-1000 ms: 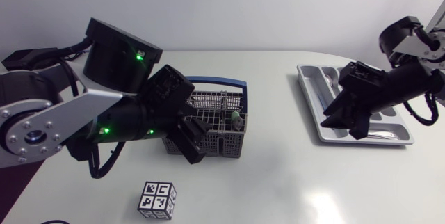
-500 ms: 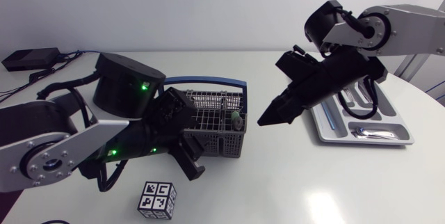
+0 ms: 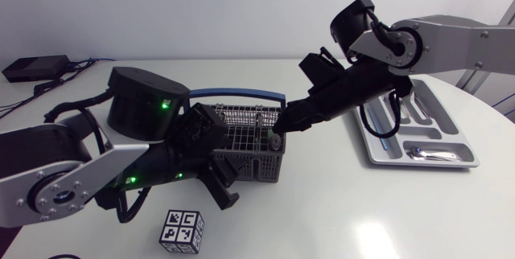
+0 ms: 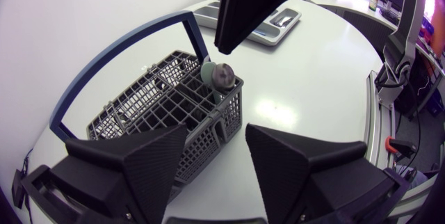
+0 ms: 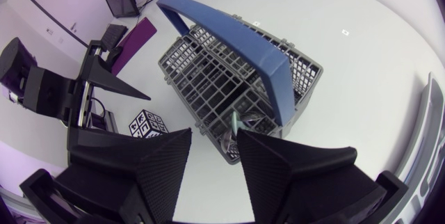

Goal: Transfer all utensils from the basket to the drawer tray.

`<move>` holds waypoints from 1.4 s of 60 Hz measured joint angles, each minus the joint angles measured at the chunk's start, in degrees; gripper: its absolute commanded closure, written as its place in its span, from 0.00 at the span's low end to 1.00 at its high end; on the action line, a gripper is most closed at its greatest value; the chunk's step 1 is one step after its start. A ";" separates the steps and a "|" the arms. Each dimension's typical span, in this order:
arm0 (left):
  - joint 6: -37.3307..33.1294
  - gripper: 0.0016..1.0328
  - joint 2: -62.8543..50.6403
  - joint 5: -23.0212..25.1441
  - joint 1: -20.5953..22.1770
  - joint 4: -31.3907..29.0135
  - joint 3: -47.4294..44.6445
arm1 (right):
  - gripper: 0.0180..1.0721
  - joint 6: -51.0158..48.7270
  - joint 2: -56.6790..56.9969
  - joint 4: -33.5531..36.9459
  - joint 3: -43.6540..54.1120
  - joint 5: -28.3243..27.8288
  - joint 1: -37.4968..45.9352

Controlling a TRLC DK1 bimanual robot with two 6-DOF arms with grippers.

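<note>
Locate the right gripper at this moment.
In the head view, the right gripper hangs mid-table, just above the utensil sticking up from the right-hand corner of the basket.

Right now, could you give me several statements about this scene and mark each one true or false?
1. The right gripper hovers over the basket. True.
2. The basket's blue handle lies folded flat. False: it stands upright.
3. The drawer tray is empty. False: a spoon lies in it.
4. The left gripper is open and holds nothing. True.
5. A utensil stands in the basket. True.
</note>
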State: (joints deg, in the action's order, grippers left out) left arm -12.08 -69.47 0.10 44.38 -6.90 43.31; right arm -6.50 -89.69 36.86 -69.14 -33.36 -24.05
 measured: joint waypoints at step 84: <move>0.00 0.42 -0.96 1.38 -0.07 2.58 -0.92 | 0.77 3.13 1.79 -8.79 7.67 3.19 -1.03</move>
State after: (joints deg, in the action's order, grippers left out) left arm -12.08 -70.43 1.48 44.31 -4.32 42.39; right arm -3.38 -87.90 28.08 -61.47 -30.17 -25.08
